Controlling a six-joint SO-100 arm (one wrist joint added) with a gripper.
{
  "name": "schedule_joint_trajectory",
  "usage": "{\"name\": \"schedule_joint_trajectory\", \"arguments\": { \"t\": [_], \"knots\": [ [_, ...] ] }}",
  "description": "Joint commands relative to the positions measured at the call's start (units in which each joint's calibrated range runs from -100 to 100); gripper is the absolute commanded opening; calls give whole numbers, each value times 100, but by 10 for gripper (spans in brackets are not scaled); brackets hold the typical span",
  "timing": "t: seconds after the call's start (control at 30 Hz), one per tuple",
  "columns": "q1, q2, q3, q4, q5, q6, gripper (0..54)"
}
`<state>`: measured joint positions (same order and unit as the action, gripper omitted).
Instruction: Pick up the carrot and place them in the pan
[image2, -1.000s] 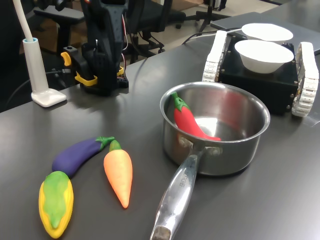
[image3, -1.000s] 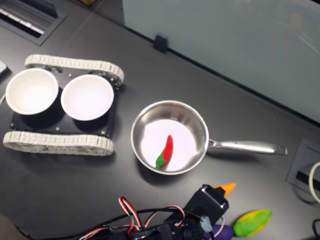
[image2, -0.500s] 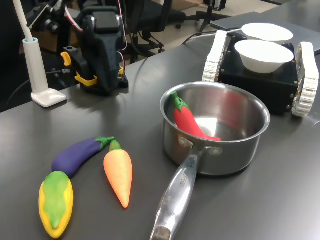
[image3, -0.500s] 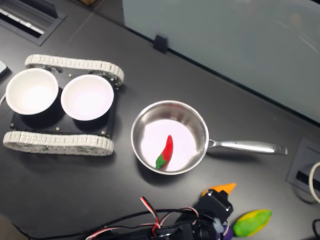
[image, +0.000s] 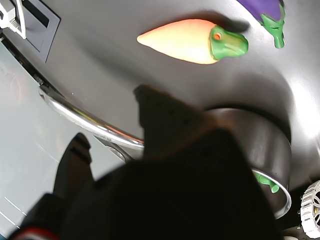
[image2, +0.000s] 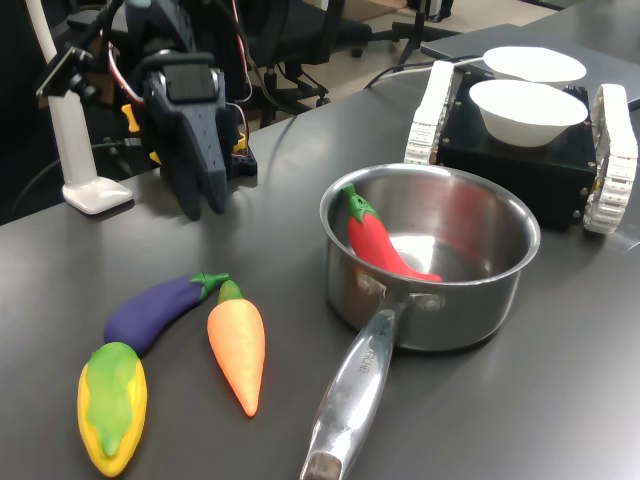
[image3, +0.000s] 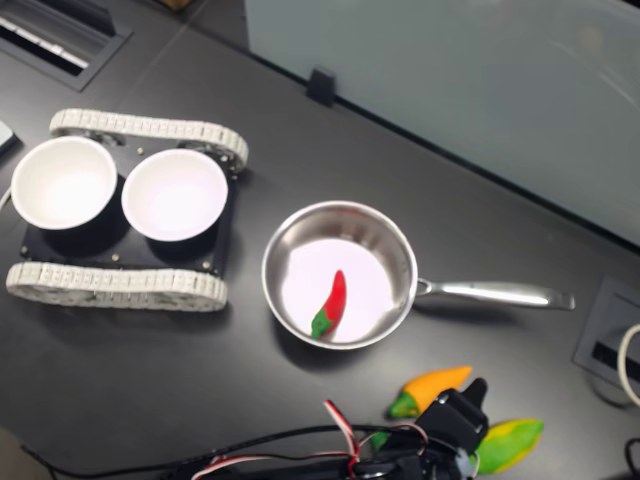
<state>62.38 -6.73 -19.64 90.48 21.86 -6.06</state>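
The orange carrot (image2: 238, 345) with its green cap lies flat on the dark table, tip toward the front edge in the first exterior view. It also shows in the wrist view (image: 185, 41) and the second exterior view (image3: 432, 388). The steel pan (image2: 470, 310) stands to the carrot's right in the first exterior view, handle toward the front, with a red chili (image2: 375, 240) inside. My gripper (image2: 203, 210) hangs fingers down behind the carrot, well apart from it. In the wrist view the gripper (image: 112, 120) has its jaws slightly open with nothing between them. The arm's end (image3: 465, 400) sits beside the carrot in the second exterior view.
A purple eggplant (image2: 155, 310) and a yellow-green corn cob (image2: 112, 405) lie left of the carrot in the first exterior view. Two white bowls (image2: 525, 110) sit on a black tracked vehicle (image2: 615, 160) behind the pan. A white lamp base (image2: 95, 195) stands at the first exterior view's left.
The arm has unfolded from its base and swung its gripper down and forward toward the vegetables. The carrot, pan and chili have not moved.
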Motion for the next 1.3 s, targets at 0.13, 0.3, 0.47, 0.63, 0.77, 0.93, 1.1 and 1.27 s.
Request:
{"name": "schedule_joint_trajectory", "arguments": {
  "t": [0.13, 0.3, 0.47, 0.63, 0.77, 0.93, 1.1, 1.27],
  "knots": [
    [81, 138, 33, -396, 303, -66, 272],
    [81, 273, 51, -421, 523, -66, 286],
    [93, 441, 42, -421, 757, -66, 303],
    [93, 627, 33, -413, 1021, -66, 309],
    [104, 804, -40, -413, 1206, -66, 310],
    [127, 1133, -122, -370, 1597, -58, 313],
    [24, 1471, -176, -361, 1778, -58, 314],
    [-68, 1639, -158, -336, 1905, -49, 313]
  ]
}}
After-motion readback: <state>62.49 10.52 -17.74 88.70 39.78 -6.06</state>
